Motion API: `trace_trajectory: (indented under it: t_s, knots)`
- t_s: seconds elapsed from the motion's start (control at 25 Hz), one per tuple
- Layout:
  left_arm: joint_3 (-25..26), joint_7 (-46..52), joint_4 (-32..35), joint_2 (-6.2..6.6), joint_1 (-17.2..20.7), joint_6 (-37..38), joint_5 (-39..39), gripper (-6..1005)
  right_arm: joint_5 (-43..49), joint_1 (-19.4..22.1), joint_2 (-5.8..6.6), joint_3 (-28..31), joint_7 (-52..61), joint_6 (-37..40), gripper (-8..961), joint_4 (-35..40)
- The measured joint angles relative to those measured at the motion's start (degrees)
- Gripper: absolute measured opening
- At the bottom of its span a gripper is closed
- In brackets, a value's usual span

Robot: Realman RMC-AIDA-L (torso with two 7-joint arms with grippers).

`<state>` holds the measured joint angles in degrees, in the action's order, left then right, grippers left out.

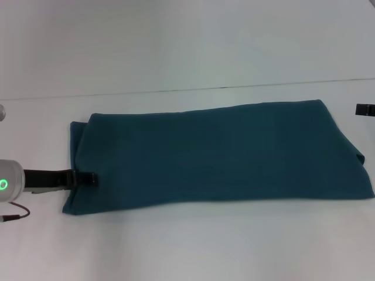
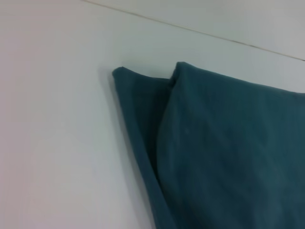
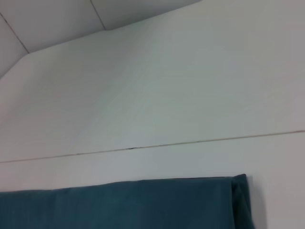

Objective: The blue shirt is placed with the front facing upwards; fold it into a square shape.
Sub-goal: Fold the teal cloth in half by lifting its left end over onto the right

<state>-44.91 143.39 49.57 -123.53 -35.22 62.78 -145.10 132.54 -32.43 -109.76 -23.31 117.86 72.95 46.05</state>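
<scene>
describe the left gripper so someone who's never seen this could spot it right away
Start at the white table and find the blue shirt, folded into a long band. At its left end, the left gripper reaches in, touching the shirt's edge. It is black, behind it a silver wrist with a green light.

Surfaces: matt cloth on a smooth white table.

My blue shirt [image 1: 222,155] reads as soft, matt woven-look cotton cloth, finely textured, with no sheen, its folded edges thick and rounded. The table [image 1: 176,246] under it is smooth, faintly glossy white with one thin seam. My left gripper [image 1: 87,178] looks like black matt plastic.
</scene>
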Motion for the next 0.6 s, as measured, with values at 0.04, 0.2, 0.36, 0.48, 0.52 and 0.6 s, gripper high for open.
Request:
trace_trajectory:
  t_s: [0.04, 0.2, 0.36, 0.48, 0.52, 0.6]
  knots:
    - [-0.03, -0.01, 0.01, -0.06, -0.06, 0.07, 0.09, 646, 0.00, 0.00, 0.00, 0.02, 0.00, 0.00, 915, 0.00]
    - [-0.09, -0.06, 0.00, -0.12, -0.57, 0.13, 0.18, 645, 0.00, 0.05, 0.06, 0.03, 0.00, 0.00, 916, 0.00]
    - [-0.10, -0.11, -0.01, -0.24, -1.11, 0.15, 0.19, 645, 0.00, 0.09, 0.08, 0.05, 0.00, 0.00, 916, 0.00]
    - [-0.15, -0.12, -0.22, -0.28, -1.49, 0.15, 0.19, 646, 0.00, 0.09, 0.09, 0.05, -0.01, 0.00, 916, 0.00]
    - [-0.20, -0.12, -0.36, -0.29, -1.59, 0.15, 0.19, 646, 0.00, 0.09, 0.09, 0.05, -0.02, 0.00, 916, 0.00]
    - [-0.33, -0.13, -0.62, -0.30, -1.78, 0.15, 0.19, 646, 0.00, 0.09, 0.09, 0.05, -0.05, 0.00, 916, 0.00]
